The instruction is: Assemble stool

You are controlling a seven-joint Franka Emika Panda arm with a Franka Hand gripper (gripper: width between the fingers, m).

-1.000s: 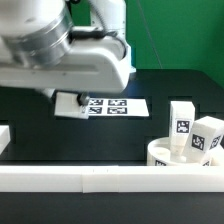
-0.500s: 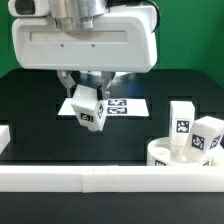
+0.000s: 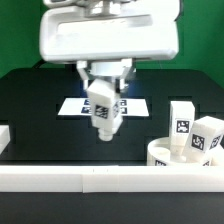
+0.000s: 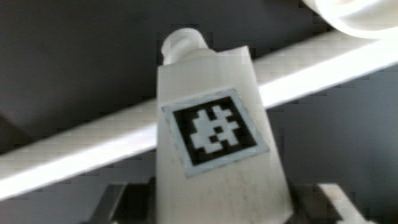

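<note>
Exterior view.
- Gripper (image 3: pixel 104 112): fingers clenched on one stool leg (image 3: pixel 103 118), which I hold clear of the desk (image 3: pixel 40 120), tagged face toward the camera, lower end tilted slightly toward the exterior view's right.
- Marker board (image 3: pixel 75 106): flat on the desk behind the held leg, partly hidden by it.
- Seat (image 3: pixel 172 157): round white disc at the exterior view's lower right, just behind the near border rail (image 3: pixel 60 179).
- Two further legs (image 3: pixel 181 125) (image 3: pixel 207 138): standing together at the seat; whether they are seated in it or only set beside it I cannot tell.
- Task things in short: one leg in my grasp above mid-desk, the rest grouped well apart toward the exterior view's right.

Wrist view.
- Held leg (image 4: pixel 217 130): fills the frame, tag square readable, narrow stub end pointing away from the wrist.
- Fingers (image 4: pixel 118 201): dark pads flank the leg's wide end; contact looks firm on both sides.
- Border rail (image 4: pixel 89 145) crosses behind the leg; a curved white edge, probably the seat (image 4: pixel 361 15), shows at one corner.

Handling note, my judgement: carry toward the seat at this height, clear the two standing legs, square the tilt before descent, and lower the stub end slowly onto a free socket, watching for slip in the grasp.
</note>
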